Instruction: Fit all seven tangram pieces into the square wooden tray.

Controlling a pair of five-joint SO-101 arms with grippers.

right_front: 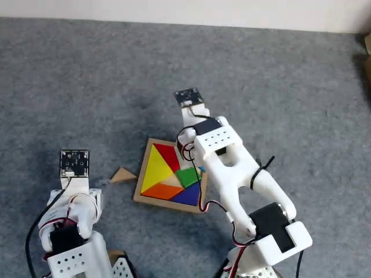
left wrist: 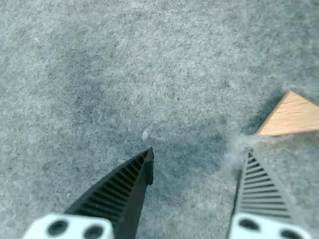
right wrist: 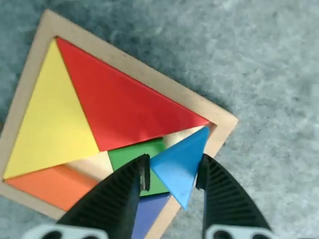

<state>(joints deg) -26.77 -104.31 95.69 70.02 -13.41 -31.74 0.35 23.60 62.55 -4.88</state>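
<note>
The square wooden tray (right wrist: pixel 224 123) holds a yellow triangle (right wrist: pixel 47 119), a red triangle (right wrist: pixel 124 107), a green square (right wrist: pixel 127 158), an orange piece (right wrist: pixel 50 186) and a purple piece (right wrist: pixel 149 211). My right gripper (right wrist: pixel 173 172) is shut on a light blue triangle (right wrist: pixel 180 162), held tilted over the bare gap at the tray's right corner. In the high view the right arm (right_front: pixel 232 168) covers the right edge of the tray (right_front: pixel 141 172). My left gripper (left wrist: pixel 197 159) hangs open over bare carpet, with a plain wooden triangle (left wrist: pixel 291 115) just beyond one fingertip.
Grey carpet covers the whole table. The wooden triangle (right_front: pixel 122 175) lies just left of the tray, between it and the left arm (right_front: pixel 75 197). A pale wall edge runs along the far side.
</note>
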